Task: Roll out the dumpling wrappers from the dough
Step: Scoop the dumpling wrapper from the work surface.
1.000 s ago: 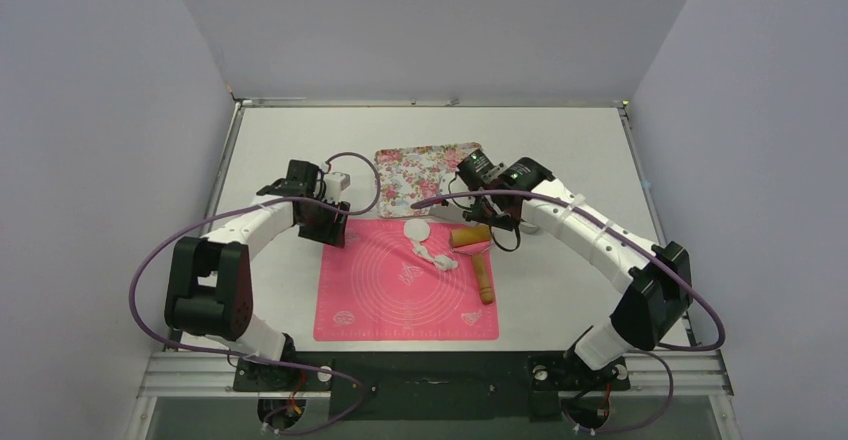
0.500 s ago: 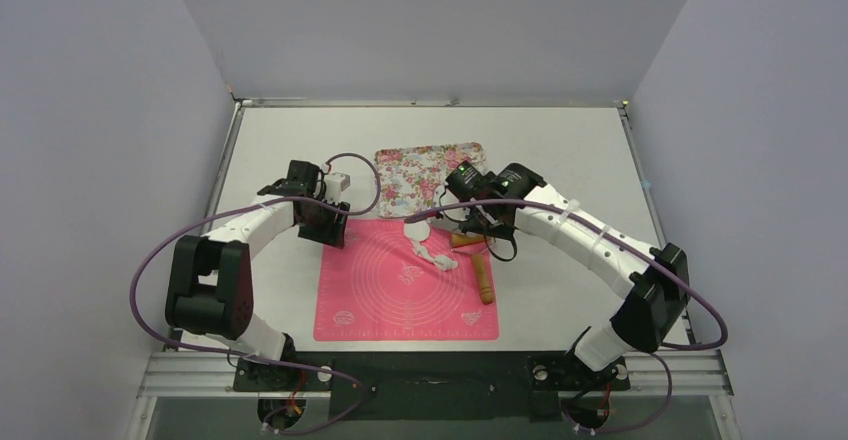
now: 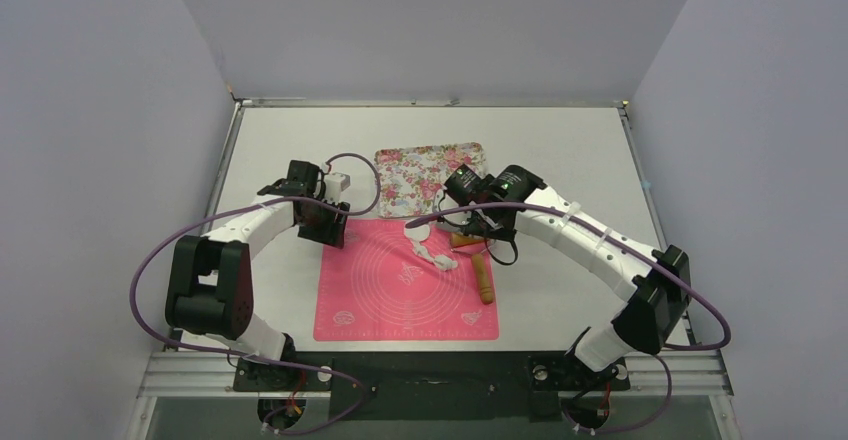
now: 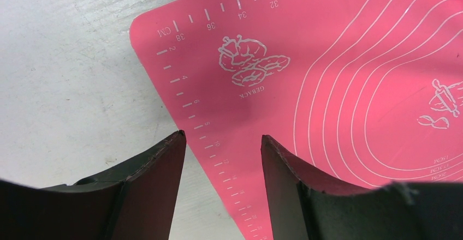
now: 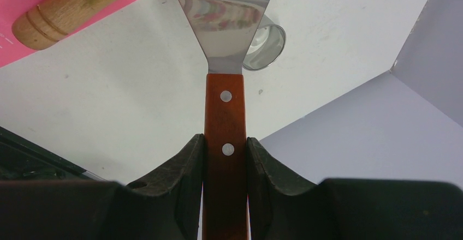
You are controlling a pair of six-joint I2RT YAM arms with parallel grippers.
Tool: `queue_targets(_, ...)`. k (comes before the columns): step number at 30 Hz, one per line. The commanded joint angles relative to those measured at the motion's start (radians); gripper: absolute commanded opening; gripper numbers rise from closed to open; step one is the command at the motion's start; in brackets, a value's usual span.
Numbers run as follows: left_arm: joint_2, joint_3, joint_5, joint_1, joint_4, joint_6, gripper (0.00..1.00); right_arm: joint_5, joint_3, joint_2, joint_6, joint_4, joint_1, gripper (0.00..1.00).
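Note:
A thin white round wrapper (image 3: pixel 416 229) lies at the far edge of the pink mat (image 3: pixel 400 290). Ragged white dough scraps (image 3: pixel 438 257) lie just in front of it. My right gripper (image 3: pixel 478 220) is shut on the red-brown handle of a metal spatula (image 5: pixel 224 103). The blade (image 5: pixel 225 11) points toward the wrapper; I cannot tell whether they touch. My left gripper (image 4: pixel 223 139) is open and empty, low over the mat's far left corner (image 4: pixel 180 38). It also shows in the top view (image 3: pixel 333 228).
A wooden rolling pin (image 3: pixel 483 276) lies at the mat's right edge and shows in the right wrist view (image 5: pixel 71 8). A metal ring cutter (image 5: pixel 266 46) stands on the table behind the blade. A floral tray (image 3: pixel 425 172) sits behind the mat.
My right gripper has moved left with the spatula, toward the wrapper, and the wrapper's outline looks about as wide as before. The left arm has not moved.

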Motion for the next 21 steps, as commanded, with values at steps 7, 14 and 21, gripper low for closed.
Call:
queue_targets(7, -0.010, -0.004, -0.007, 0.002, 0.038, 0.013, 0.51, 0.051, 0.017, 0.053, 0.017, 0.043, 0.042, 0.00)
queue_targets(14, -0.006, 0.000, -0.005, 0.003, 0.036, 0.013, 0.51, 0.090, 0.034, 0.039, 0.021, -0.001, 0.067, 0.00)
queue_targets(21, 0.005, 0.003, -0.001, 0.003, 0.037, 0.009, 0.51, 0.101, 0.060, -0.010, 0.052, -0.073, 0.102, 0.00)
